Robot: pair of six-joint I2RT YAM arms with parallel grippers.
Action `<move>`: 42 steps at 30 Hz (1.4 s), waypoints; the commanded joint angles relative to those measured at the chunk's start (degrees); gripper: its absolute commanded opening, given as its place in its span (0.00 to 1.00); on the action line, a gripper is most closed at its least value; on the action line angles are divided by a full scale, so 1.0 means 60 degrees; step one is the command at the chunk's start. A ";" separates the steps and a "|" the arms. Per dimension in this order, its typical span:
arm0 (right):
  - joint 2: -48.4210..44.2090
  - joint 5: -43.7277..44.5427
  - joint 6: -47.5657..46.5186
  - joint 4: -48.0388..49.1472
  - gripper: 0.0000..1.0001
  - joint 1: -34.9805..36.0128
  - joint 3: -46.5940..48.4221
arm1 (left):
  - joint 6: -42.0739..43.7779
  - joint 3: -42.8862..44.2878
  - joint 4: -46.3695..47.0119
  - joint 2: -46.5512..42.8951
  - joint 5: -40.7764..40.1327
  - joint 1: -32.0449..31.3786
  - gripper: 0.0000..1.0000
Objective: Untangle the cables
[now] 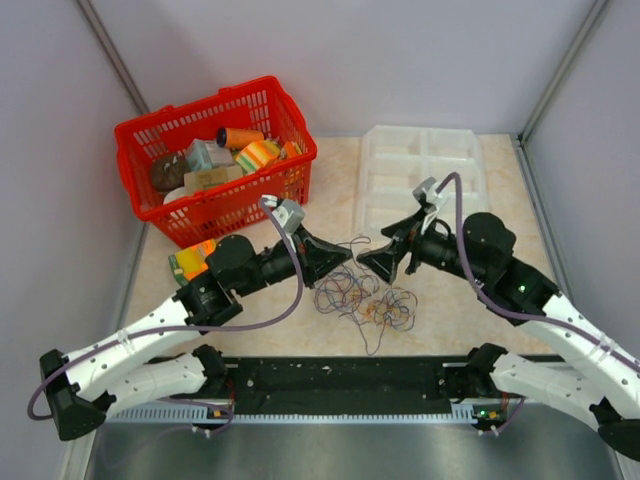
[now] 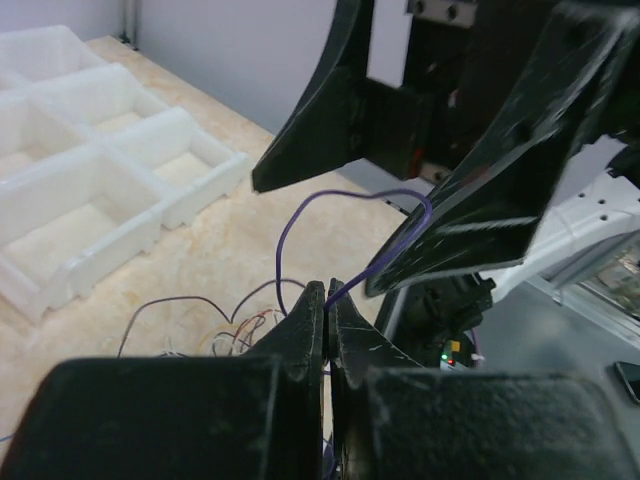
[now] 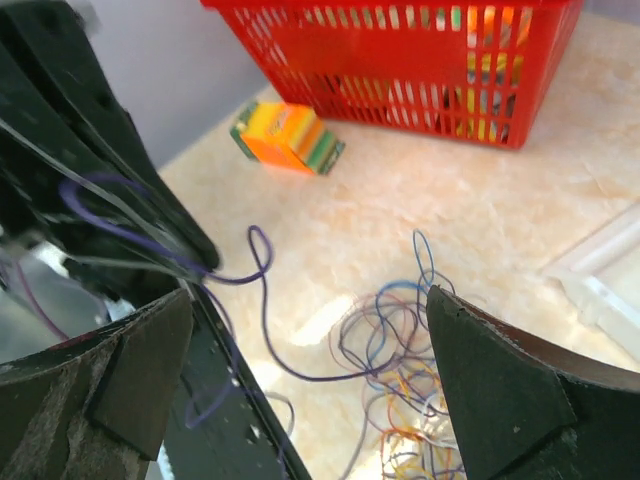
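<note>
Between the shut jaws of the left gripper (image 2: 326, 300) sits one purple cable (image 2: 340, 194), arching upward. Opposite, the right gripper (image 1: 378, 262) holds its jaws wide, gripping nothing. Below them the cables (image 1: 365, 298) lie tangled on the desk (image 1: 470, 300), with a white tray (image 1: 425, 170) behind and a red basket (image 1: 215, 150) and orange box (image 1: 192, 260) to the left. Both arms reach inward, tips nearly meeting.

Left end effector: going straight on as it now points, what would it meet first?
Most likely the right end effector, open and facing it; depth is unclear. The left end effector is shut on a purple cable arcing toward it.
</note>
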 commanded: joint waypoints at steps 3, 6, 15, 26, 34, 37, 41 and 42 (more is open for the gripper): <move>-0.0219 -0.1607 -0.1669 0.1686 0.99 -0.0057 -0.1569 | -0.1031 0.0745 -0.0214 0.0083 0.1808 0.0364 0.00; -0.0090 -0.2134 -0.1686 0.2072 0.99 -0.0057 -0.1515 | -0.1250 0.0892 -0.0199 0.0171 0.2000 0.0452 0.00; 0.0850 -0.2932 0.0305 0.2893 0.90 0.0456 -0.1059 | -0.1530 0.1156 -0.0535 0.0420 0.1107 0.0554 0.00; 0.0100 -0.0668 0.0452 0.0577 0.92 0.0470 -0.0430 | -0.1076 0.1171 -0.1064 0.0230 0.0872 0.0555 0.00; 0.0921 -0.1522 0.1069 0.2772 0.92 0.0572 -0.0897 | -0.1397 0.1331 -0.0829 0.0508 0.0872 0.0555 0.00; 0.1068 -0.1376 0.0981 0.2878 0.88 0.0821 -0.1146 | -0.1486 0.1376 -0.0786 0.0581 0.0872 0.0555 0.00; 0.0981 -0.0907 0.0878 0.2629 0.75 0.1114 -0.1454 | -0.1544 0.1376 -0.0800 0.0625 0.0653 0.0555 0.00; 0.0894 -0.0790 0.0893 0.2629 0.72 0.1158 -0.1570 | -0.1573 0.1376 -0.0829 0.0654 0.0551 0.0555 0.00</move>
